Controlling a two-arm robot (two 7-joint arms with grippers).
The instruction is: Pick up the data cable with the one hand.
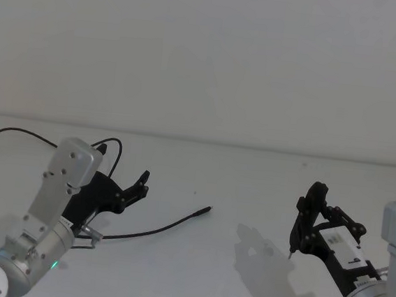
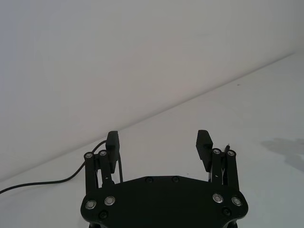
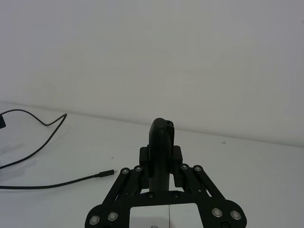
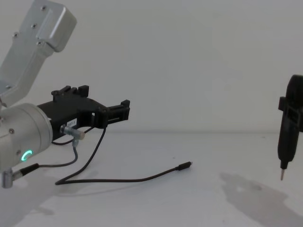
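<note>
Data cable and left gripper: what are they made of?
The data cable looks matte black rubber or plastic, lying in loose curves; its plug tip looks metallic. The left gripper, open above it, seems hard black plastic or coated metal: rigid linkage bars, silver rivets. The right gripper, at right, holds a black tool.

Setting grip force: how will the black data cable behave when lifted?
Likely floppy: the data cable lies in loose curves, so its ends should droop. Probably light, being thin. It may slip from the open left gripper. The right gripper holds a pen tool aside.
</note>
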